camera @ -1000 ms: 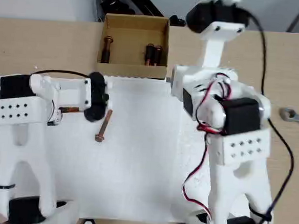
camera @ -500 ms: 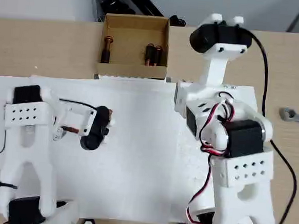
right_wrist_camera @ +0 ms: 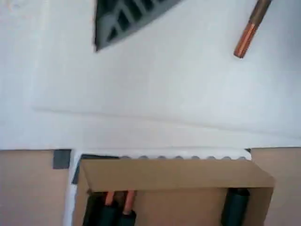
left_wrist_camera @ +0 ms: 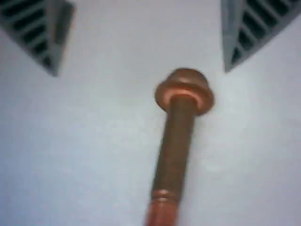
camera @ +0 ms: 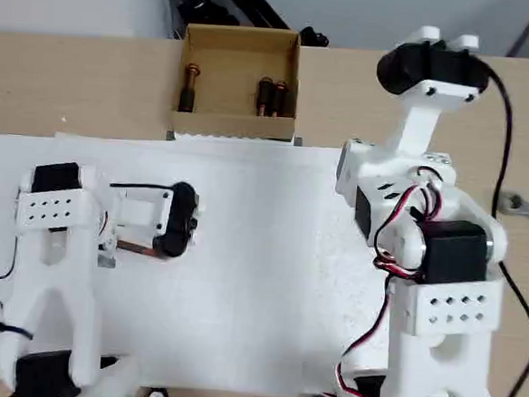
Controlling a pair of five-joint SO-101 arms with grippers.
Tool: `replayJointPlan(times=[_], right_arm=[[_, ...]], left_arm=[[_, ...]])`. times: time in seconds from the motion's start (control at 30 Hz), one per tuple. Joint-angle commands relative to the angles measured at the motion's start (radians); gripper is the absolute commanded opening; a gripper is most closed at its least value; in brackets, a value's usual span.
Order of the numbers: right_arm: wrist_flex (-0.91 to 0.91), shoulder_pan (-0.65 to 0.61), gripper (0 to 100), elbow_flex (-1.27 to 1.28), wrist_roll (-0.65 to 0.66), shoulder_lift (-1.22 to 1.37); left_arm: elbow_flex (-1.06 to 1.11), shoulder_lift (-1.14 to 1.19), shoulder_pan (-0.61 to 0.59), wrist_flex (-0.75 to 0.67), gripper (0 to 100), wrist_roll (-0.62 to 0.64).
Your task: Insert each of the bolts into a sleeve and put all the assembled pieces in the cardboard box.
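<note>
Left claw: fingers spread apart, holding nothing, poised directly above the loose bolt. In the left wrist view the bolt's flanged head sits between the two fingertips and a little past them. No contact visible.

Bolt: copper-coloured, no sleeve on it, lying flat on the white foam sheet in front of the left arm. From above most of it is hidden beneath the claw, and a short length sticks out beside it.

Right claw: over the far right part of the sheet, well apart from the bolt. One dark ribbed finger is seen in the right wrist view. Cannot tell if the claw is apart or together.

Cardboard box: on the desk, touching the far edge of the sheet. It holds three assembled pieces, one by the left wall and a pair side by side toward the right.

Metal tool lies on the desk at the right edge.
</note>
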Motion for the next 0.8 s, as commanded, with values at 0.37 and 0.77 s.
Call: replayJointPlan(times=[0.37,0.77], right_arm=[[-0.024,0.015,14.7,0.137,-0.009,-0.220],[-0.197,0.012,14.7,0.339,-0.092,-0.251]], left_arm=[[-0.186,-0.035,0.000,0.009,24,1.197],[-0.154,0.106,0.000,0.084,24,2.229]])
